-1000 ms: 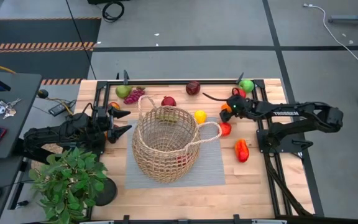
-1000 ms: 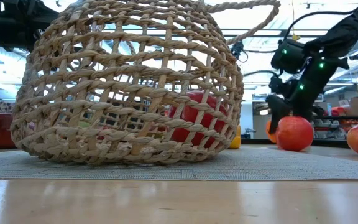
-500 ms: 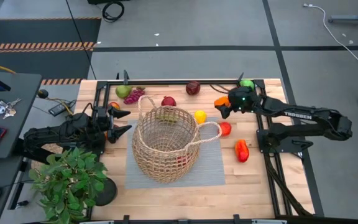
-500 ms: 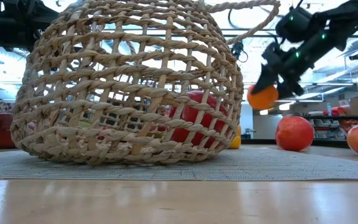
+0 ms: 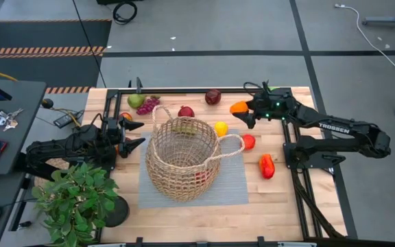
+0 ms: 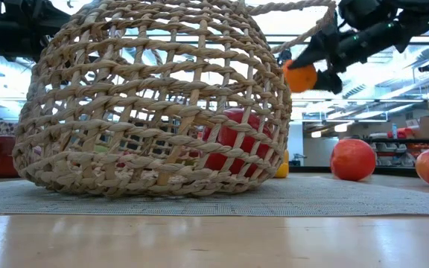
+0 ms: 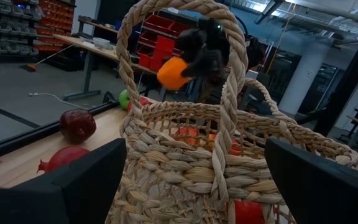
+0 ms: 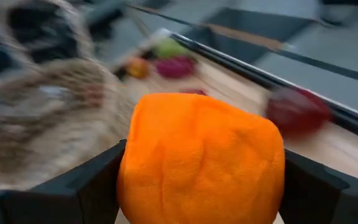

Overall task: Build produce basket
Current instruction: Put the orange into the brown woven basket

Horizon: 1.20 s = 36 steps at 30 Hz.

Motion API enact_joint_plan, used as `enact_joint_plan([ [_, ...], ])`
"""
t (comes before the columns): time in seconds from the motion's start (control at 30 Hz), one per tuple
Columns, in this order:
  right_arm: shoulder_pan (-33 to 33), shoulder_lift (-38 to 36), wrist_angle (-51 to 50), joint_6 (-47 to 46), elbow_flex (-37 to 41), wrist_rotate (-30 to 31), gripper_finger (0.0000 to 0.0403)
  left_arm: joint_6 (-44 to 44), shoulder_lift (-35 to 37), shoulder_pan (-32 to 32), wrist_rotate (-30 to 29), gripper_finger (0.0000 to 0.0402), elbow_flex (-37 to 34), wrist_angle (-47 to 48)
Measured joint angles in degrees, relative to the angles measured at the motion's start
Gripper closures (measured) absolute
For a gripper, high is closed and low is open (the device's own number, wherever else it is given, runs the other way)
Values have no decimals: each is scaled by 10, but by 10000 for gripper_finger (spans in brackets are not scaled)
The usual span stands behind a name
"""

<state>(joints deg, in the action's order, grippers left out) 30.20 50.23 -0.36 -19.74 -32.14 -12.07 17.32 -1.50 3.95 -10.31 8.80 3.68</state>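
Note:
The tan wicker basket (image 5: 182,159) stands on a grey mat (image 5: 235,184) at the table's middle, with a red piece (image 6: 233,138) and other produce inside. My right gripper (image 5: 241,110) hangs above the table, right of the basket and toward the far edge, shut on an orange fruit (image 5: 238,107). Left of the basket, my left gripper (image 5: 136,134) is open and level, its fingers pointing at the basket (image 7: 229,155). Loose produce lies on the table: a green pear (image 5: 136,101), purple grapes (image 5: 148,105), a maroon piece (image 5: 213,96), a yellow piece (image 5: 221,128). My right gripper pinches the orange fruit between its two fingers, one on each of its opposite sides (image 8: 129,174). The fingers (image 6: 326,53) come from the table's right, slanting slightly down. The fruit (image 6: 301,77) is lifted clear of the table, about level with the basket's rim.
A leafy potted plant (image 5: 77,199) stands at the near left corner. A red fruit (image 5: 248,142) and a red-orange pepper (image 5: 267,165) lie right of the mat. A red pomegranate-like piece (image 5: 185,112) lies behind the basket. The basket's loop handle (image 5: 230,147) sticks out to the right.
My right gripper has risen from the table with the orange fruit, which is now lifted clear. It has tipped from pointing steeply down to nearly level, and has drifted toward the far edge.

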Motion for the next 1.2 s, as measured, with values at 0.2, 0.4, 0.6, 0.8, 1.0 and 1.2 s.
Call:
enact_joint_plan([
  [0.2,0,0,7,-35,-35,-80,59,0,0,0,0,12,0,0],
  [0.4,0,6,-121,10,-112,-44,59,0,0,0,0,12,0,0],
  [0.6,-5,26,-206,19,-160,-21,59,0,0,0,0,12,0,0],
  [0.8,-26,26,-256,20,-207,-4,59,0,0,0,0,12,0,0],
  [1.0,-42,25,-331,29,-271,33,59,0,0,0,0,12,0,0],
  [1.2,-68,26,-333,53,-308,36,59,0,0,0,0,12,0,0],
])
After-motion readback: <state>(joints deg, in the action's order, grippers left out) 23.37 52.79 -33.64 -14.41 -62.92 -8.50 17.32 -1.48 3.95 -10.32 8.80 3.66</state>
